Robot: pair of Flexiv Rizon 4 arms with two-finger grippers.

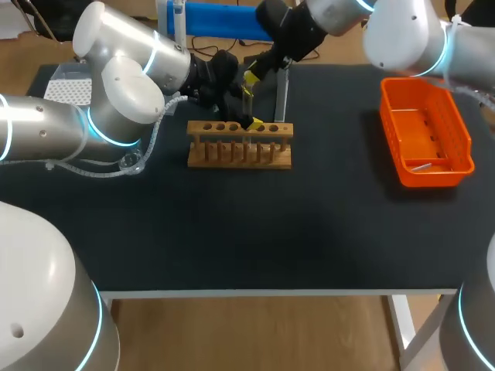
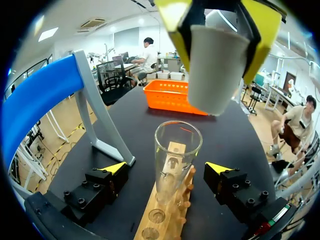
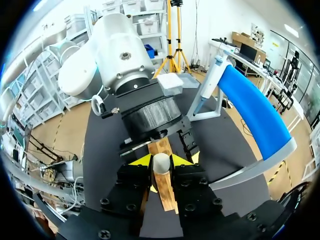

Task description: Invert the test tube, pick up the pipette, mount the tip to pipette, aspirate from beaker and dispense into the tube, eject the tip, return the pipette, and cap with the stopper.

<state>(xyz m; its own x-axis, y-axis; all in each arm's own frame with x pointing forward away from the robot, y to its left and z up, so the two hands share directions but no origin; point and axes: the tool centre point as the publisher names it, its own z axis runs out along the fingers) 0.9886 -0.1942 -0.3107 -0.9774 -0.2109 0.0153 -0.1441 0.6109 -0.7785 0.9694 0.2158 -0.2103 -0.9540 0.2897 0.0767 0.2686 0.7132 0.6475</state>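
A clear test tube [image 2: 177, 155] stands upright, mouth up, in the wooden rack [image 1: 240, 147]. My left gripper [image 2: 166, 168] is open, with one yellow tip on each side of the tube and neither touching it. Directly above the tube's mouth, my right gripper [image 2: 215, 30] is shut on a white stopper [image 2: 216, 70]. In the right wrist view the stopper [image 3: 161, 162] sits pinched between the right gripper's fingers [image 3: 161, 161] over the rack [image 3: 162, 187], with the left arm's wrist [image 3: 150, 117] just ahead. The white pipette [image 1: 209, 15] rests in its grey stand behind the rack.
An orange basket [image 1: 425, 131] sits at the right of the table. A white tip box [image 1: 68, 85] is at the far left. A small glass beaker [image 1: 130, 162] stands under my left arm. The pipette stand's grey leg [image 1: 281, 97] rises close behind the rack.
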